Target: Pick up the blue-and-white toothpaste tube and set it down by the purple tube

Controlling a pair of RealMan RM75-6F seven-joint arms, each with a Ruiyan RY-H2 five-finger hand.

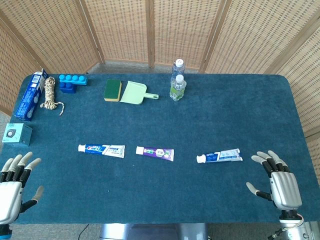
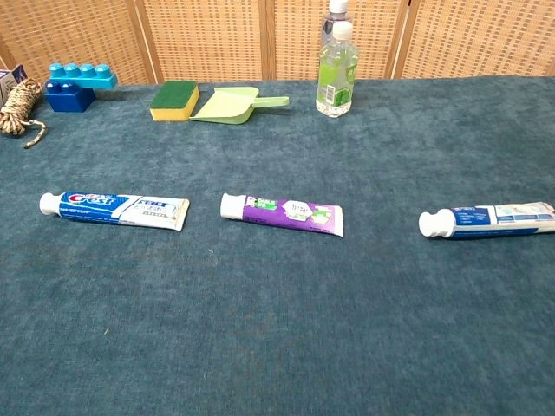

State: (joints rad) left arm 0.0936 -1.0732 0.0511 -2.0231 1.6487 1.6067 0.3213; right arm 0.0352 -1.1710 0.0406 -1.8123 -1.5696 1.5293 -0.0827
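Three toothpaste tubes (blue-and-white tube (image 2: 115, 208), purple tube (image 2: 282, 214))

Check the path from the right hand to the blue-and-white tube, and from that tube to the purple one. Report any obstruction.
Nothing visible blocks either path. Bare cloth lies between the right hand and the blue-and-white tube, and between it and the purple tube.
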